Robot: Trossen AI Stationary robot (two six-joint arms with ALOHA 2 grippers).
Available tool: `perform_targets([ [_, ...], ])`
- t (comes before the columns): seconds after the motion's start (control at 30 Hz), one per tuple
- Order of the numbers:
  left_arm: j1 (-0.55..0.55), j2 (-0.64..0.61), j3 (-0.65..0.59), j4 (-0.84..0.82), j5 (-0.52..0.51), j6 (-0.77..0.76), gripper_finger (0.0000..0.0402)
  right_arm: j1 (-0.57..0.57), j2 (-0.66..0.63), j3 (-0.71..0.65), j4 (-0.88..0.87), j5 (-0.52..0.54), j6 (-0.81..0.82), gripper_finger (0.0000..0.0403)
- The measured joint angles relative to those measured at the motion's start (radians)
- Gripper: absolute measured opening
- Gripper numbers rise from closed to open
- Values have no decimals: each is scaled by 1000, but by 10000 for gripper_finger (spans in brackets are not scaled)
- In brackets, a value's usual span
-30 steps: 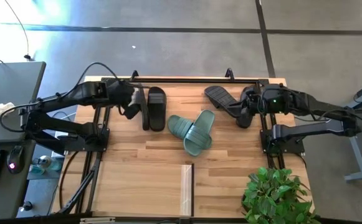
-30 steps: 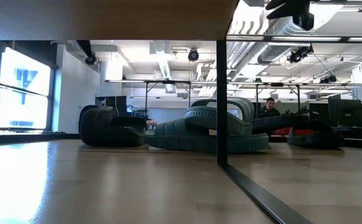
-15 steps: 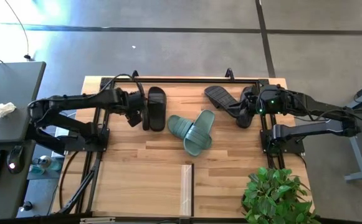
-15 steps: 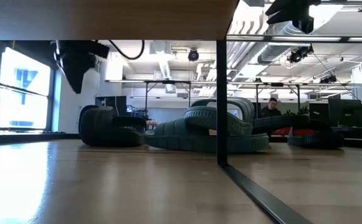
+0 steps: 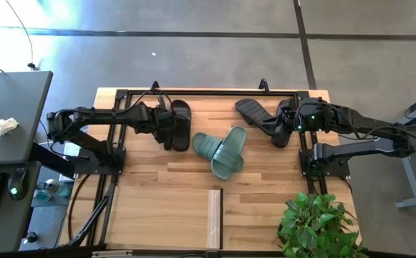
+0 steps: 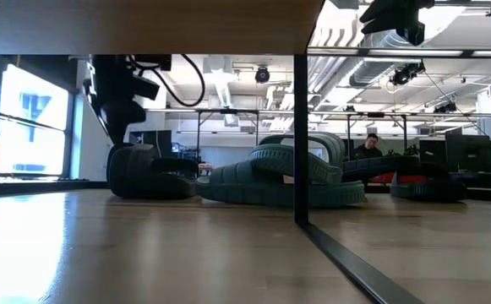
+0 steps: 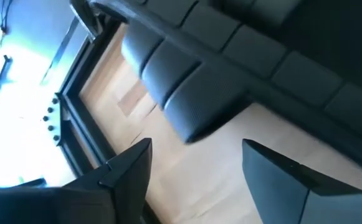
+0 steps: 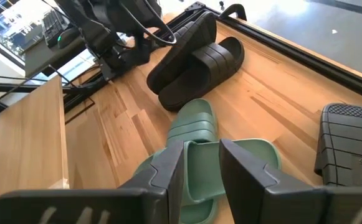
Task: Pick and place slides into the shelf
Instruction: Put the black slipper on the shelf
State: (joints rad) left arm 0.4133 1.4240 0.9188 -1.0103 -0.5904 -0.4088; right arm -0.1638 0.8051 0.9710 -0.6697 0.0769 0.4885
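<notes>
1. The left gripper [image 5: 166, 123], fingers parted and empty, hovers at the black slide pair [image 5: 180, 123], far-left on the table.
2. Their long axes run near-to-far.
3. The right gripper [image 5: 281, 127] hovers empty near another black slide [image 5: 250, 111].

A: Where did the light come from?

B: Mostly from the windows [image 6: 25, 118] on one side of the low view. They were blown out white and left a pale sheen on the counter [image 6: 101, 245]. Ceiling lamps [image 6: 228, 84] glared further back.

A: And from above?

B: A bluish-white flare washed the floor [image 5: 57, 18] at the upper left corner.

A: Anything soft?

B: The left wrist picture was smeared; the black slide [image 7: 181, 93] was blurred, with overexposed blue light at one edge. The right wrist view was crisp, its near fingers [image 8: 168, 168] slightly soft
</notes>
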Motion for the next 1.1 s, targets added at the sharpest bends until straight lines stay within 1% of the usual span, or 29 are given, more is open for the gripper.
perform_targets([
  [0.17,0,63,0,19,-7,1,238,0,0,0,0,1,0,92],
  [0.47,-1,129,1,24,-158,-18,239,0,0,0,0,2,0,92],
  [0.6,16,130,1,68,-182,-20,230,0,0,0,0,2,0,92],
  [0.7,46,130,1,96,-183,-15,208,0,0,-1,0,2,0,92],
  [0.87,109,130,1,114,-162,-17,152,0,0,-1,0,2,0,92],
  [1.0,141,130,1,118,-153,-17,97,0,0,-1,0,3,0,92],
  [1.1,146,130,1,132,-141,-17,45,0,0,-1,0,3,-2,92],
])
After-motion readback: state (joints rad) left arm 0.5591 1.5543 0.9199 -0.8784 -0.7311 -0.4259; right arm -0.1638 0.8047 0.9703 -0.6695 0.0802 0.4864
